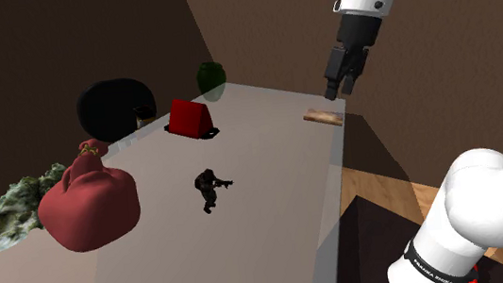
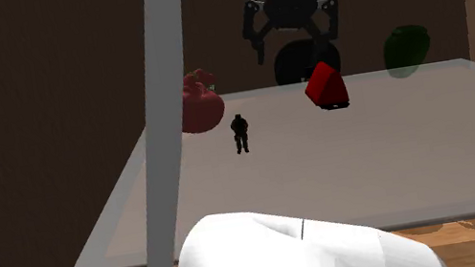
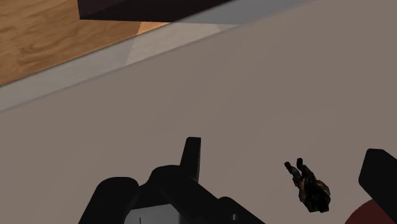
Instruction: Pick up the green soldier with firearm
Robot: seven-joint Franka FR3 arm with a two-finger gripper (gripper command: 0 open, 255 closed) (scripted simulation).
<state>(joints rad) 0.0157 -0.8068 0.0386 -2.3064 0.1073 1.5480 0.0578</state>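
Note:
The small dark soldier figure with a firearm [image 1: 211, 187] stands upright near the middle of the grey table [image 1: 276, 219]. In the second exterior view the soldier [image 2: 241, 134] stands in front of a red sack [image 2: 198, 106]. My black gripper [image 1: 341, 87] hangs open high above the middle of the table, well away from the soldier, with nothing between its fingers. The second exterior view shows the gripper [image 2: 298, 46] open in the air, above and to the right of the figure. Seen from the wrist, the soldier [image 3: 310, 189] lies far below, between the spread fingers [image 3: 193, 156].
A red sack [image 1: 90, 203] sits left of the soldier. A red wedge-shaped object [image 1: 190, 118], a black round object [image 1: 114, 106] and a dark green object [image 1: 211, 78] stand along the back. A wooden board [image 1: 324, 116] lies at the table's edge well to the side of the gripper.

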